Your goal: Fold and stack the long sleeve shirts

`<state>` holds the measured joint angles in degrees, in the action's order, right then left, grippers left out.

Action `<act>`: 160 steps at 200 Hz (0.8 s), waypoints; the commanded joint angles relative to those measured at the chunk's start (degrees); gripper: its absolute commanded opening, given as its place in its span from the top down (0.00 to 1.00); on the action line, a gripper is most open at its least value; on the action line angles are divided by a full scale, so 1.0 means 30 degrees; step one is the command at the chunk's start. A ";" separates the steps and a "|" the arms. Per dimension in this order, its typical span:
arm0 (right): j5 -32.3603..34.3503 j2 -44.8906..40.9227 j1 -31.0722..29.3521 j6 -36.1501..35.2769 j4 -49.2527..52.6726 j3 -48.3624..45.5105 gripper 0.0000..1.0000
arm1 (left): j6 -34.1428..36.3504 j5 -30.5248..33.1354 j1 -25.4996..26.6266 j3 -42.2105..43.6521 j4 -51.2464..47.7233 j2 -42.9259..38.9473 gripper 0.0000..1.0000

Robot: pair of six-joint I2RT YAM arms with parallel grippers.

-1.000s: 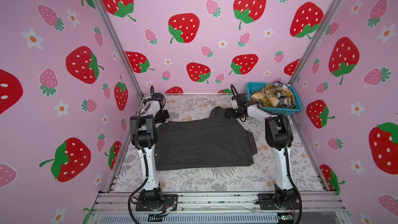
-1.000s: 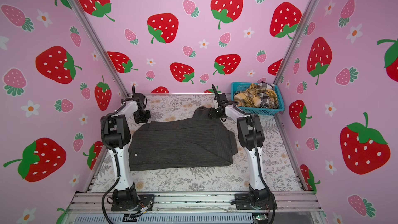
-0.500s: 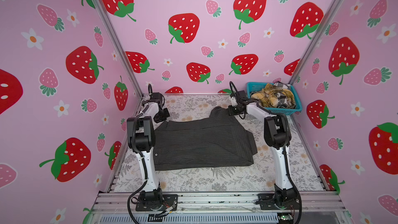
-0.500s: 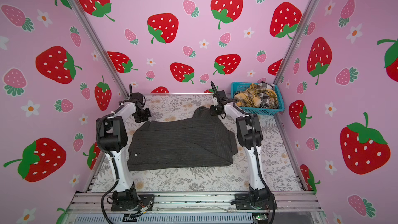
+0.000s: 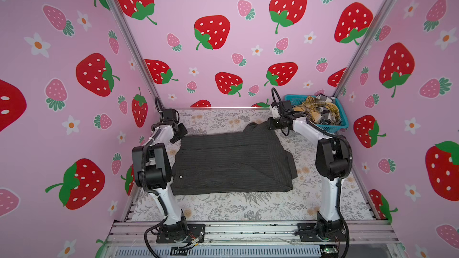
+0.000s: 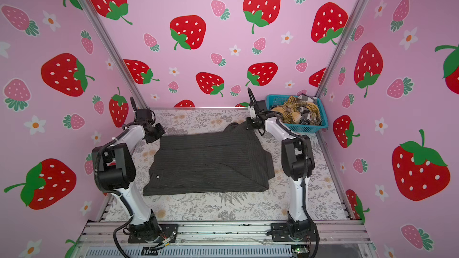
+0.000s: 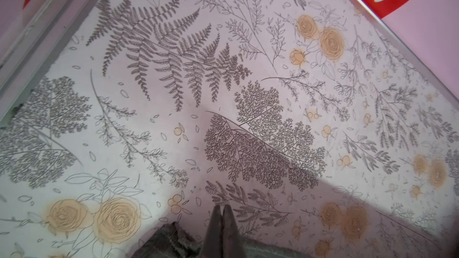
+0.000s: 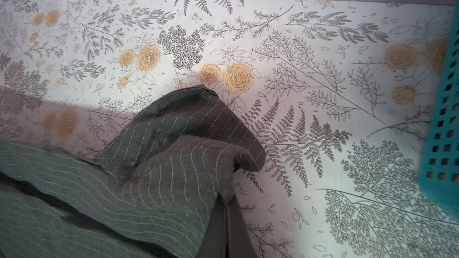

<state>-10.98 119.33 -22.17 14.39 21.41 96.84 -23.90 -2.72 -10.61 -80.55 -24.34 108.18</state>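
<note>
Far across the worktop [image 5: 223,209], my right claw [image 8: 227,203] clamps the striped shirt [image 5: 231,160], left claw [image 7: 222,215] closed; likely next, fold it forward.

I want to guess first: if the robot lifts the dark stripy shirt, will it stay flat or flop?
Probably flop: the dark stripy shirt curls and droops by the right end effector. Likely not slippery: its cloth looks fuzzy.
</note>
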 commanded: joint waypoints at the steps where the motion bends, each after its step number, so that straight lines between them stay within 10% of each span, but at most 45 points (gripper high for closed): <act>1: -0.0832 -0.1027 0.0205 0.0478 -0.0431 -0.1289 1.00 | 0.0141 -0.0260 -0.0124 0.1207 0.0342 -0.1399 1.00; 160: 0.0704 -1.0392 -0.1368 0.3765 -0.4172 -1.5533 1.00 | -0.3402 0.3030 -0.1034 0.8880 -0.1303 -0.7445 1.00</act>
<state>-12.12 91.98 -26.48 24.67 8.60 51.18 -31.62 4.12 -13.23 -55.42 -27.31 89.54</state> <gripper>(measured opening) 0.048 0.047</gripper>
